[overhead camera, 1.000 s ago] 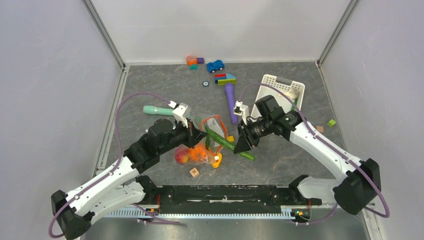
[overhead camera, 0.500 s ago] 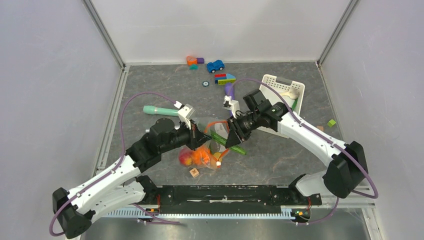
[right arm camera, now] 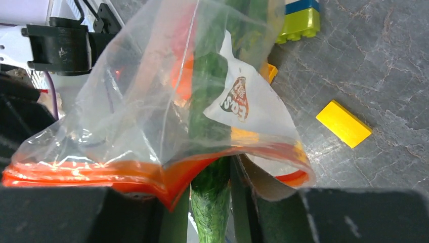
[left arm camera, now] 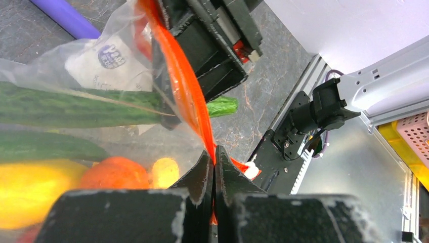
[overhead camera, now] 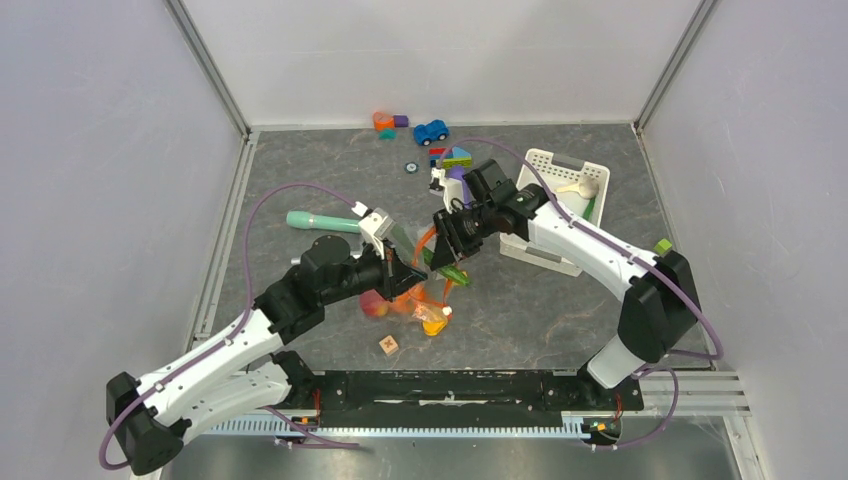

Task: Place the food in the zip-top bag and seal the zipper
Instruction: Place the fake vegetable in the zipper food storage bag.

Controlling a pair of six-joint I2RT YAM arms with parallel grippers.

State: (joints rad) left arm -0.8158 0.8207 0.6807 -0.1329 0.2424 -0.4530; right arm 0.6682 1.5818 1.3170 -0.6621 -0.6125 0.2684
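While the left gripper stays pinched on the zipper, the zip-top bag hangs left of the basket, pumpkin inside. Right gripper, clamping a cucumber, has swung farther from the basket; cucumber now enters the bag mouth.

The top view hangs high above and behind the near edge of the desk. It looks down and away, from far enough to take in the whole surface. The left wrist view sits just behind the left tool and faces right along its fingers, very close to the zip-top bag. The right wrist view sits behind the right tool, facing left, equally close. All three share the bag and the cucumber at mid-desk.
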